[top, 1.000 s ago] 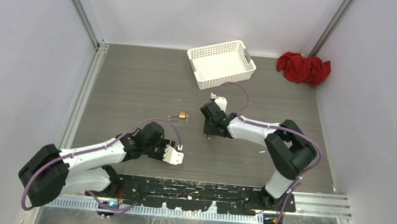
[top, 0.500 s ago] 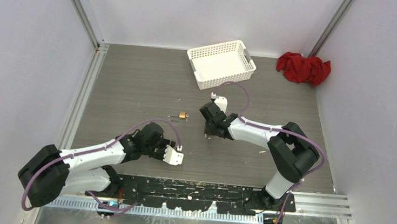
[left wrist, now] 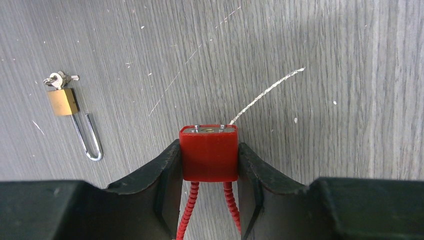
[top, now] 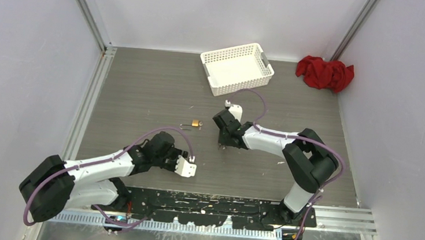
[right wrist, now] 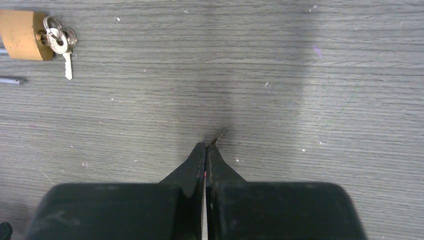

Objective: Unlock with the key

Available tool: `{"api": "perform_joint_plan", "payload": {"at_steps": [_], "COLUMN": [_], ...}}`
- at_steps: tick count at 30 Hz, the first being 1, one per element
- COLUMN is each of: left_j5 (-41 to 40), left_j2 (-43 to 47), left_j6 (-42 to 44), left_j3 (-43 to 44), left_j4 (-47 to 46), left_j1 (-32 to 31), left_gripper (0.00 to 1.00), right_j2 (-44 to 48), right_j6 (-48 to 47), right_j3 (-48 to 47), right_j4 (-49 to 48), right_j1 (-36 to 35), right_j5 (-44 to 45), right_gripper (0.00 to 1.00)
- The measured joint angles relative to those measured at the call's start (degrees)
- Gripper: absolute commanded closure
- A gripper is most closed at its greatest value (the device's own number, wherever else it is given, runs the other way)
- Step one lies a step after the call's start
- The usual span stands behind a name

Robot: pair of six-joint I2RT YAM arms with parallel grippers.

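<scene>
In the left wrist view a red padlock (left wrist: 208, 154) with a red ribbed cable shackle is clamped by its sides in my left gripper (left wrist: 208, 146), keyhole face pointing away. That gripper (top: 186, 167) hovers low at the table's near left. My right gripper (right wrist: 206, 146) is shut, its tips pressed to the table at centre (top: 223, 143). A thin sliver, the key (right wrist: 218, 135), pokes out from between the tips, and a red speck shows in the slit. The rest of the key is hidden.
A brass padlock (left wrist: 62, 101) with an open steel shackle and its own bunch of keys (right wrist: 60, 42) lies on the table (top: 143, 91) between the arms (top: 196, 122). A white basket (top: 237, 68) stands at the back, with a red cloth (top: 325, 73) in the back right corner.
My right gripper's jaws have closed and the arm has barely moved. The left gripper and the red padlock have not moved.
</scene>
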State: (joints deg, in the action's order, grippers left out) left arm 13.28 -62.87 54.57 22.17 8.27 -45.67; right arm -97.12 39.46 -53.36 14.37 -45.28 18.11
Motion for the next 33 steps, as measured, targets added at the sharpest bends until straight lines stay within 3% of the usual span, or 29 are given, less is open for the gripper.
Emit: {"api": "perform_joint_plan", "payload": {"at_steps": [3, 6, 7, 9, 12, 18, 20, 21, 25, 33], "left_j5": [0.0, 0.0, 0.0, 0.0, 0.1, 0.2, 1.0, 1.5, 2.6, 4.3], "left_j2": [0.0, 0.0, 0.0, 0.0, 0.4, 1.0, 1.3, 1.6, 3.1, 4.5], "left_j6": [0.0, 0.0, -0.1, -0.3, -0.8, -7.3, -10.8, -12.0, -15.1, -16.0], "left_j3": [0.0, 0.0, 0.0, 0.0, 0.0, 2.0, 4.5, 5.8, 8.3, 9.2], "left_j4": [-0.1, -0.1, -0.2, -0.2, -1.4, 1.0, 3.4, 4.1, 5.1, 12.7], "left_j1": [0.0, 0.0, 0.0, 0.0, 0.0, 0.0, 0.0, 0.0, 0.1, 6.0], "left_gripper": [0.76, 0.67, 0.62, 0.38, 0.27, 0.22, 0.21, 0.21, 0.19, 0.15], "right_j2": [0.0, 0.2, 0.8, 3.6, 10.1, 20.0, 22.3, 22.7, 18.7, 7.0], "right_j6": [-0.1, -0.6, -0.8, -1.8, -3.6, -7.0, -7.8, -8.0, -7.5, -4.3], "right_j3": [0.0, 0.2, 0.7, 2.8, 5.8, 6.7, 6.8, 6.7, 5.6, 5.3], "right_j4": [-0.4, -1.4, -2.1, -4.1, -6.7, -9.8, -9.8, -9.4, -5.8, -0.9], "right_j1": [0.0, 0.0, 0.0, 0.2, 0.4, 0.5, 0.5, 0.4, 0.5, 0.5], "right_j5": [-0.6, -1.6, -2.1, -4.7, -9.1, -16.3, -16.7, -16.3, -12.0, -5.9], "right_gripper": [0.99, 0.99, 0.99, 0.99, 0.99, 0.99, 0.74, 0.68, 0.57, 0.58]}}
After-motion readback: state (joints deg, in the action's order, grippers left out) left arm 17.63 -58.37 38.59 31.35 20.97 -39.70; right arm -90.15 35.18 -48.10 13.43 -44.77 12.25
